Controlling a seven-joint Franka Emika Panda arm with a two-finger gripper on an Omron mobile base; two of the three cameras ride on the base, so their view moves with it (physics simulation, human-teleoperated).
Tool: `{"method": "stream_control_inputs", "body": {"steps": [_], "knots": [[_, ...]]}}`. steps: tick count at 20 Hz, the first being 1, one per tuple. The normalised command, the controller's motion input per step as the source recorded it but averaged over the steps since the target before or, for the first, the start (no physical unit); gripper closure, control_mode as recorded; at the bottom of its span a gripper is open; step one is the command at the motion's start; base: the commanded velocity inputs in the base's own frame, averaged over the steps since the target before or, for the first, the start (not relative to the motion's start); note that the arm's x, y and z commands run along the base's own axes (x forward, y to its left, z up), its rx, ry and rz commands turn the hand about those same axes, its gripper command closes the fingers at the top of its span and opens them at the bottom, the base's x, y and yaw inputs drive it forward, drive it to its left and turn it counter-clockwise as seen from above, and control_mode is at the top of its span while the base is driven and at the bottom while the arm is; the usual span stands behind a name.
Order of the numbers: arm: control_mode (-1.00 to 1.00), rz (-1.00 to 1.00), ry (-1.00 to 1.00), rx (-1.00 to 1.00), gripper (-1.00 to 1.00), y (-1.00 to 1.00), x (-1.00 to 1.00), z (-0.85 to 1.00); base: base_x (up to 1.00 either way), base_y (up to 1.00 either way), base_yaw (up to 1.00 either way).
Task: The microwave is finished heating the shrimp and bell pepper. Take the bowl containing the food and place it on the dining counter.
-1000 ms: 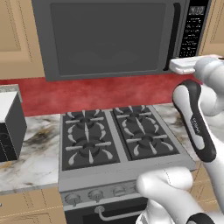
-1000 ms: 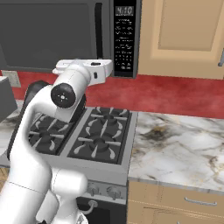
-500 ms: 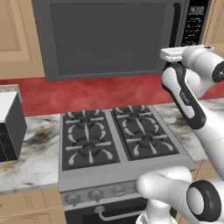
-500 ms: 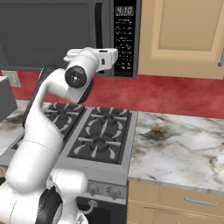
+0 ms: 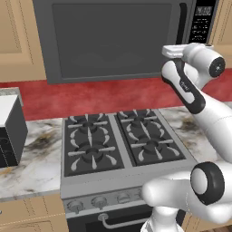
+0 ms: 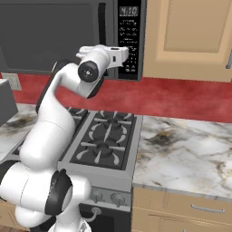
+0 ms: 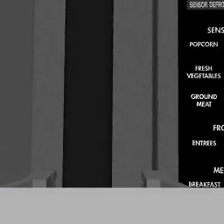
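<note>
The large dark grey over-range microwave (image 5: 113, 38) has its wide windowed door shut, and the glass is too dark to show what lies behind it. It hangs above the four-burner black gas stove (image 5: 120, 142), at 12 o'clock from it in the left base view.

One black bar handle (image 7: 87, 92) runs upright in the hand view, with one black keypad panel (image 7: 202, 94) at 3 o'clock from it, its right side cut off by the frame edge. The two-finger gripper (image 7: 94, 178) has its jaws apart, one grey fingertip (image 7: 43, 178) on each side of the bar; whether they touch it cannot be told.

One small black-and-white countertop appliance (image 5: 10, 131) stands at 9 o'clock from the stove, partly cropped.
</note>
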Motion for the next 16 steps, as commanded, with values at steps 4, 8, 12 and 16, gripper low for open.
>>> {"method": "stream_control_inputs", "body": {"steps": [4, 8, 12, 16], "knots": [[-1.0, 0.0, 0.06, 0.0, -1.0, 0.0, 0.69, 0.0, 0.0, 0.0, 0.0], [-1.0, 0.0, 0.0, 0.0, 1.0, 0.0, 0.1, 0.0, 0.0, 0.0, 0.0], [-1.0, 0.0, 0.0, 0.0, 1.0, 0.0, 0.0, 0.0, 0.0, 0.0, 0.0], [-1.0, 0.0, 0.0, 0.0, 1.0, 0.0, 0.0, 0.0, 0.0, 0.0, 0.0]]}}
